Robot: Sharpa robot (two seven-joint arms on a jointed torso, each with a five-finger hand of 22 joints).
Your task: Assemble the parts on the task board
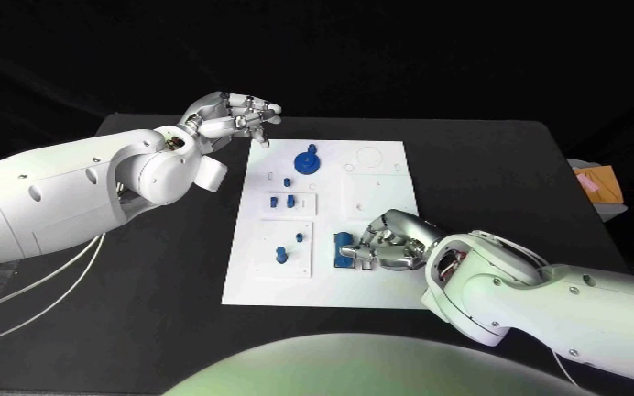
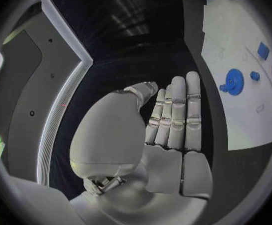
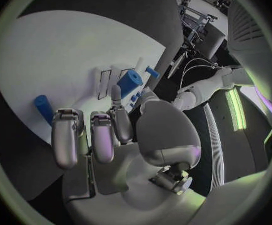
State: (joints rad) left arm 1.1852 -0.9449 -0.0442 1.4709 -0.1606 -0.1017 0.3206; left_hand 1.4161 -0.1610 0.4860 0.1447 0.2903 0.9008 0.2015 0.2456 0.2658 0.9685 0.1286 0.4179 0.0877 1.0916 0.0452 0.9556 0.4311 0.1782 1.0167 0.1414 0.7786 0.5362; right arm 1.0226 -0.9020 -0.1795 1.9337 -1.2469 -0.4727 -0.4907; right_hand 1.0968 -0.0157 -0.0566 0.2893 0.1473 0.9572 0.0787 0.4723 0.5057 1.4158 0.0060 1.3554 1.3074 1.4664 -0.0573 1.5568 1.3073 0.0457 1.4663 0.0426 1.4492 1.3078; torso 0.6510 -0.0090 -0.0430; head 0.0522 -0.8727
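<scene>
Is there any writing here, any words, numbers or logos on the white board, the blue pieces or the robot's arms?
None can be read.
Task board: faint outlines and holes, no lettering.
Blue parts, such as the round one: plain.
Left hand and right hand: no label or brand shows.
Orange thing beyond the table's right edge: too small to tell whether it bears text.

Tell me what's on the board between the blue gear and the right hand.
In the head view, a flat white plate and bare board lie between the gear and the right hand.
</scene>
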